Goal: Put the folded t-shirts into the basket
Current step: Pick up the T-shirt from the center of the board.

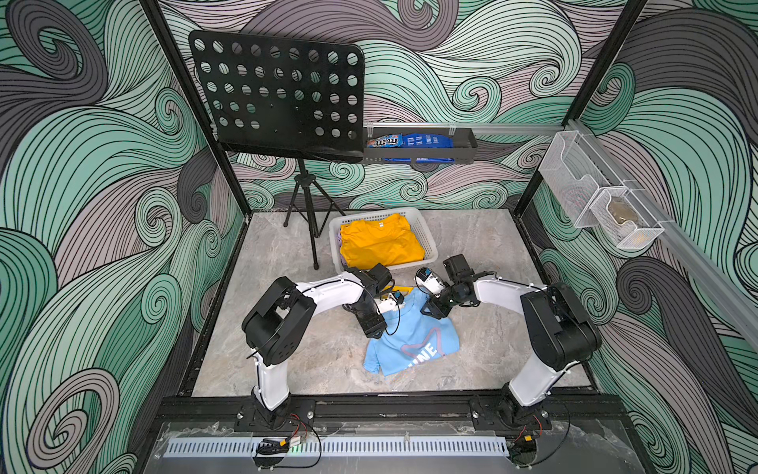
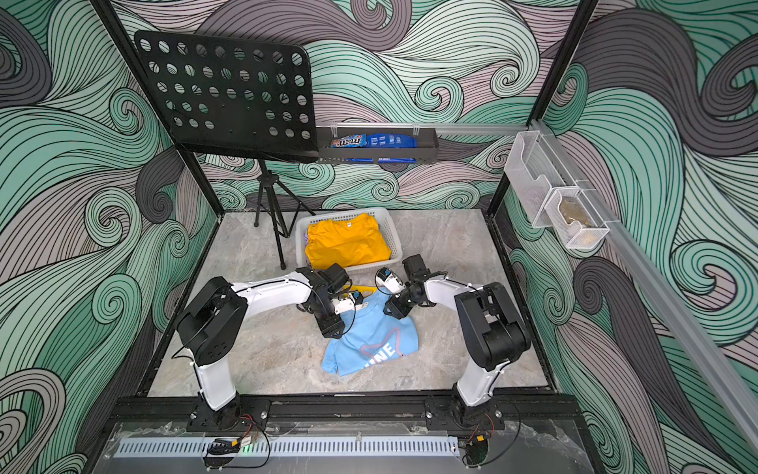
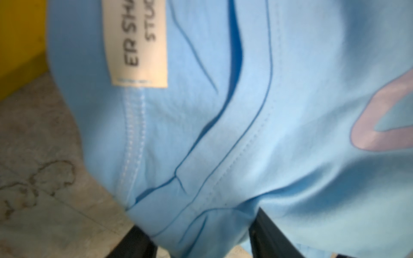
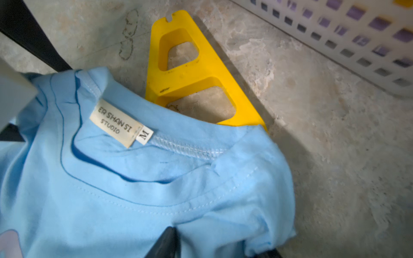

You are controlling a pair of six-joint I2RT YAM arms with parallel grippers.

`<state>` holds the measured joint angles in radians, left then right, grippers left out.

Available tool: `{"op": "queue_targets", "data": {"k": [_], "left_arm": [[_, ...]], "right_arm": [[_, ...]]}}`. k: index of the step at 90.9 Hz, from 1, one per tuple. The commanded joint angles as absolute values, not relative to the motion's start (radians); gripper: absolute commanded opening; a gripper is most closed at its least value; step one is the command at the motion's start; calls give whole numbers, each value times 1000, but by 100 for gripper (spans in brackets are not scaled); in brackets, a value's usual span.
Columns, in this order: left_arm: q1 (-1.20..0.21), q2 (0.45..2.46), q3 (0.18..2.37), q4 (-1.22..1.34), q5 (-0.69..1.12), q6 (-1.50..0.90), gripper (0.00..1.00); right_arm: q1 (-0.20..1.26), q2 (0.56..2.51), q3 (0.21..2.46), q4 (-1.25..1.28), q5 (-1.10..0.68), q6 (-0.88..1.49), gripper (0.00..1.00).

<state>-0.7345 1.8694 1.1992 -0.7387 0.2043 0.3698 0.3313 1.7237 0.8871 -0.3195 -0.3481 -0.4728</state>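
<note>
The light blue t-shirt (image 1: 410,340) carried white lettering and a pale pink outlined shape. Its neck label (image 4: 116,126) was cream with dark print. The other t-shirt (image 1: 379,242) was mustard yellow, and the basket (image 1: 422,234) white with a grid of holes. Through the holes showed what was probably lilac cloth (image 4: 355,13). The triangular piece (image 4: 201,73) was bright yellow. The table (image 1: 287,349) was marbled grey. The walls (image 1: 102,164) bore teal, mauve and grey swirls lined in black. The music stand (image 1: 279,90) was black with round holes. The tray (image 1: 422,155) was black, its packs (image 1: 426,140) blue.
</note>
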Motion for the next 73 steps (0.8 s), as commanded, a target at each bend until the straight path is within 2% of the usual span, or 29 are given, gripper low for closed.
{"op": "queue_targets", "data": {"k": [1,29,50,73], "left_arm": [[-750,1926,1197,-762,205,359,47],[-747,1861,1176,-742,219,363,0],[-725,1751,1177,-762,283,400,0],[-699,1585,1238,-914,318,477,0]], "right_arm": [[339,1747,867,-315,-343,-463,42],[338,1610,816,-267,-438,-433,1],[324,1459,778,-231,-529,-436,0],[306,1272,796,-276,-669,-451,0]]}}
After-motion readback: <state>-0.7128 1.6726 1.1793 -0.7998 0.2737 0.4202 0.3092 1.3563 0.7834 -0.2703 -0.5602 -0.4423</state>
